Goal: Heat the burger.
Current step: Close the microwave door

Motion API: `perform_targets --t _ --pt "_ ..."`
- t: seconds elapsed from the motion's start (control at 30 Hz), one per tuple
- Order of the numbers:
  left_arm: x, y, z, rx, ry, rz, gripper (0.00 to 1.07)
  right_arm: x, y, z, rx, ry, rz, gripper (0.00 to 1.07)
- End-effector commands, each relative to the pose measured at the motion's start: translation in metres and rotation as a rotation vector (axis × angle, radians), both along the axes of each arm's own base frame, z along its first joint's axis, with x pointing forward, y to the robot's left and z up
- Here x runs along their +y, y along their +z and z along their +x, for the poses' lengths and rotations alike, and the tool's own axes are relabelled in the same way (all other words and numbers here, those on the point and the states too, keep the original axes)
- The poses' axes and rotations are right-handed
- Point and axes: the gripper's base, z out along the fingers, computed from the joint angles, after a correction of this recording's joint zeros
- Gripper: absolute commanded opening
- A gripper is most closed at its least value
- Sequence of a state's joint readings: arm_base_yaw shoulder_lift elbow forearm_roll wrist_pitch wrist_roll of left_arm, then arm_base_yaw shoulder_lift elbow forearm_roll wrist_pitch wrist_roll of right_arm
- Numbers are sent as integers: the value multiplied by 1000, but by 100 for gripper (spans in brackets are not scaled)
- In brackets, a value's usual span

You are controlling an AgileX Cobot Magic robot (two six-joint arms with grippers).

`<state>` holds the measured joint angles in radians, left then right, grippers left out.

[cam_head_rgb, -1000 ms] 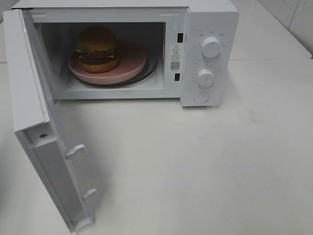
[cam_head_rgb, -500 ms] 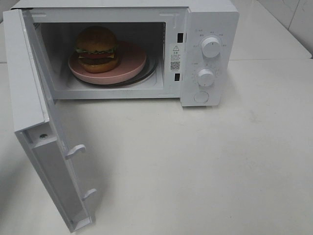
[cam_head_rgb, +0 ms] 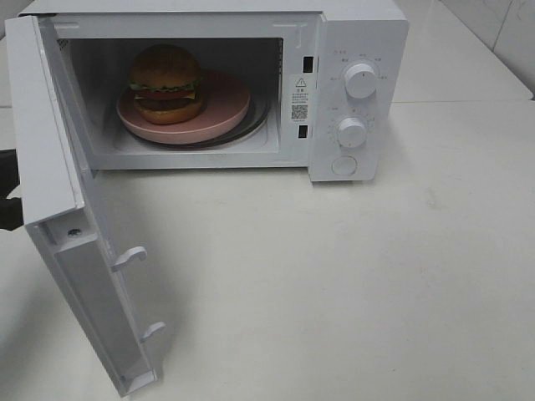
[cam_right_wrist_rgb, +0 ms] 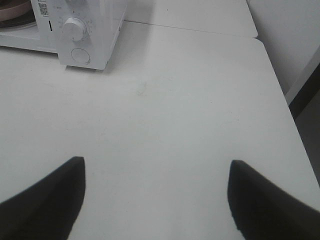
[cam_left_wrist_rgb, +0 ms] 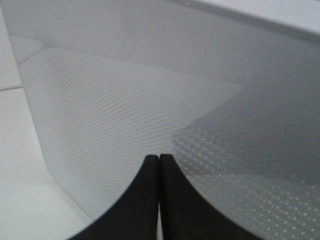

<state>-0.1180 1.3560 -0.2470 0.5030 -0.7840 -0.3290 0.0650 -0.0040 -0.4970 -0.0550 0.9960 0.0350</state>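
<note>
The burger [cam_head_rgb: 165,79], with a domed brown bun and a green lettuce layer, sits on a pink plate [cam_head_rgb: 226,113] inside the open white microwave [cam_head_rgb: 359,33]. The microwave's door [cam_head_rgb: 50,150] is swung wide toward the front left. My left gripper [cam_left_wrist_rgb: 159,157] is shut with nothing in it, its tips close to the outer face of the door [cam_left_wrist_rgb: 150,90]. Only a dark part of the left arm [cam_head_rgb: 7,192] shows past the door at the left edge. My right gripper [cam_right_wrist_rgb: 155,161] is open over bare table, to the right of the microwave [cam_right_wrist_rgb: 100,30].
Two knobs [cam_head_rgb: 360,80] and a round button [cam_head_rgb: 343,165] are on the microwave's right panel. The white table [cam_head_rgb: 351,284] stretches in front and to the right. Its right edge [cam_right_wrist_rgb: 280,90] drops off beside a wall.
A dark part of the left arm has come into view at the left edge behind the open door. The burger, plate and door have not moved.
</note>
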Motion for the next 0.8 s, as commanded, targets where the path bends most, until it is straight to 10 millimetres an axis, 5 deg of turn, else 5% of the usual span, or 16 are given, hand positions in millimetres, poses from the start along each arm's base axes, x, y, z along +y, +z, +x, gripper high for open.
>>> perform_targets --t 0.03,0.5,0.8 --pt "-8 0 1 -14 2 -9 0 0 0 -4 -27 -1 -4 76" --pt "-31 9 7 -38 87 -86 0 0 0 -4 -27 -2 -3 76" --pt "-58 5 33 -16 42 -95 0 0 0 -4 -27 -2 -3 76"
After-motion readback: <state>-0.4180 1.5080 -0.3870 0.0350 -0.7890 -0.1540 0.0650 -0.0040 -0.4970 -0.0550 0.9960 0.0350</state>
